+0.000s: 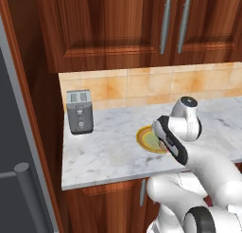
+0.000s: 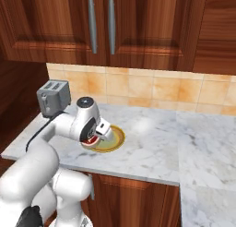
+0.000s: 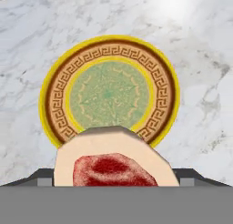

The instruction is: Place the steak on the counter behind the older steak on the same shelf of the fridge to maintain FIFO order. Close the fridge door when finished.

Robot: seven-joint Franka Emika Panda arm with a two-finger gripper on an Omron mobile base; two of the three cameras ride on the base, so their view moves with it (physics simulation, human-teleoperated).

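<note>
The steak [image 3: 111,161], a bright red puck with a pale cream rim, sits between my two dark fingertips, and my gripper [image 3: 116,176] is shut on it. It hangs just over the near rim of a yellow plate [image 3: 109,50] with a green centre and a brown key-pattern band. In the right base view my gripper [image 2: 94,137] points down at that plate [image 2: 115,137], with a sliver of the steak [image 2: 91,140] red beneath the hand. The plate [image 1: 144,139] lies on the marbled counter [image 1: 104,151]. The grey fridge [image 1: 12,132] stands at the far left, its bar handle [image 1: 28,194] low. The older steak and the shelf are out of view.
A grey toaster [image 1: 79,111] stands at the counter's back left, close to the tiled wall, also the toaster [image 2: 54,98]. Wooden wall cabinets with grey bar handles [image 2: 101,25] hang overhead. The counter [image 2: 203,147] runs on to the right and turns a corner.
</note>
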